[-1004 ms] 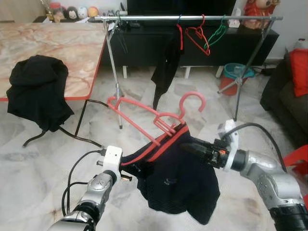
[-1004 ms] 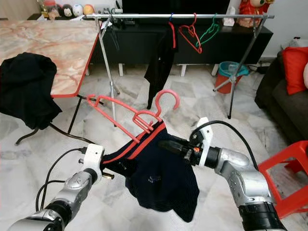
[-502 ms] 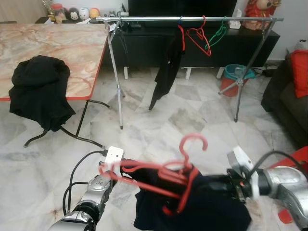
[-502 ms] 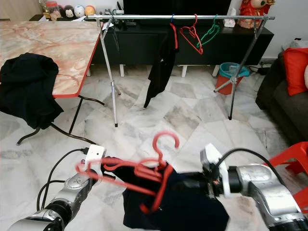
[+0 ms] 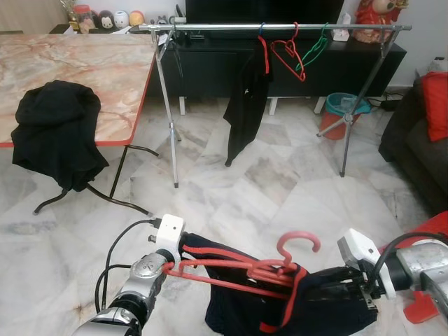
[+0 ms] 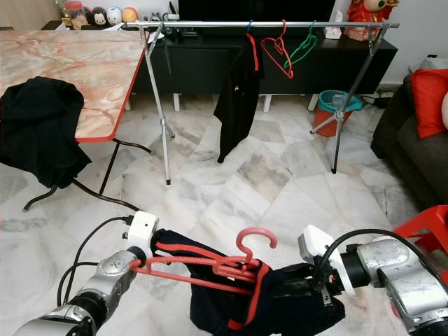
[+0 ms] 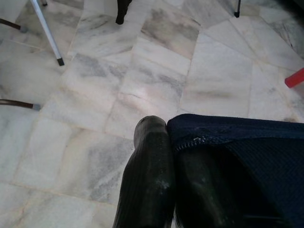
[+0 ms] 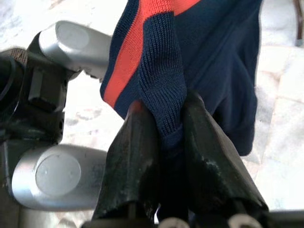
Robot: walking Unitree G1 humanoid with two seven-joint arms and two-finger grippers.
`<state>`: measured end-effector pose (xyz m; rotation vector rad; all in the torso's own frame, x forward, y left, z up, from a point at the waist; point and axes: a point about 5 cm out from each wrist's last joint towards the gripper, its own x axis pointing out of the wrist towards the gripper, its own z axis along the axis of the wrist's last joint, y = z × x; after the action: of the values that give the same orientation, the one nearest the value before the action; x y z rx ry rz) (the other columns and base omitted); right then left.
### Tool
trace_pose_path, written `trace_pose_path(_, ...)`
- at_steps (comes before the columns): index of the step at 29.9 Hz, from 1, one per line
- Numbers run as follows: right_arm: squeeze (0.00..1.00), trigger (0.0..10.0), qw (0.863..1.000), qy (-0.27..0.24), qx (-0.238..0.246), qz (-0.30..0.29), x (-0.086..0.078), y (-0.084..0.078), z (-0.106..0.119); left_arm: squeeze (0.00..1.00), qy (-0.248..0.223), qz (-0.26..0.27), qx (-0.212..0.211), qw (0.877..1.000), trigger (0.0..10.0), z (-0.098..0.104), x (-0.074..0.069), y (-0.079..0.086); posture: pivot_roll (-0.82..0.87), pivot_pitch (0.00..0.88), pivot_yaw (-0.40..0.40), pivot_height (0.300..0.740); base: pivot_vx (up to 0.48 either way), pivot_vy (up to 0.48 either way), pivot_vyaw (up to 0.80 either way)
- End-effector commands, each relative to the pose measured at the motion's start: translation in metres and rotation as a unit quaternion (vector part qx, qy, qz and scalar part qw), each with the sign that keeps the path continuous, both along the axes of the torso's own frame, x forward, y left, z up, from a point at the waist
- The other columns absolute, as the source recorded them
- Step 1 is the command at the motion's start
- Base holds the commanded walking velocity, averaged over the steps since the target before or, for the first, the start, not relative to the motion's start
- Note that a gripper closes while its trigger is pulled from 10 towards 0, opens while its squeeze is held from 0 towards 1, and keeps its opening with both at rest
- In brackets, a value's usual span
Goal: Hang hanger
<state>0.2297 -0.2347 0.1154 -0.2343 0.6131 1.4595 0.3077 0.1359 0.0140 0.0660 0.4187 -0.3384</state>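
Red hanger (image 5: 245, 269) with navy garment (image 5: 308, 311) held low over the floor, well short of the rail (image 5: 280, 26) | left gripper (image 7: 164, 142) and right gripper (image 8: 164, 128) both pinch the garment | lift level, hook upright, toward rail.

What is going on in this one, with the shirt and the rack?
The robot holds a navy shirt with a red hanger low over the marble floor, not yet at the clothes rack. The right gripper pinches the red-trimmed collar; the left gripper grips the other edge. A black garment and two hangers already hang on the rail.
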Motion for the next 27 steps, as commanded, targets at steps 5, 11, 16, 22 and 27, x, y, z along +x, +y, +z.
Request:
trace_pose_path(5,0.0,10.0,0.998,0.024,-0.058,0.029,-0.009,-0.024,0.002,0.0,-0.001,0.052,0.018,0.998,10.0,0.002,0.002,0.025,-0.04,0.076,-0.035,0.74,0.0,0.0,0.0)
trace_pose_path(11,0.0,10.0,0.989,0.023,-0.142,0.032,-0.011,-0.038,-0.007,0.0,-0.001,0.055,0.021,0.998,10.0,0.002,0.003,0.027,-0.04,0.077,-0.035,0.74,0.0,0.0,0.0)
trace_pose_path(16,0.0,10.0,0.979,0.006,-0.202,0.043,-0.009,-0.045,-0.015,0.0,-0.001,0.056,0.022,0.998,10.0,0.003,0.004,0.026,-0.04,0.076,-0.034,0.74,0.0,0.0,0.0)
trace_pose_path(22,0.0,10.0,0.978,-0.034,-0.203,0.011,0.003,-0.043,-0.013,0.0,0.0,0.056,0.023,0.998,10.0,0.002,0.003,0.025,-0.04,0.075,-0.037,0.74,0.0,0.0,0.0)
trace_pose_path(27,0.0,10.0,0.967,-0.087,-0.237,-0.013,0.015,-0.05,-0.008,0.0,0.008,0.057,0.029,0.998,10.0,-0.001,0.001,0.026,-0.04,0.073,-0.035,0.74,0.0,0.0,0.0)
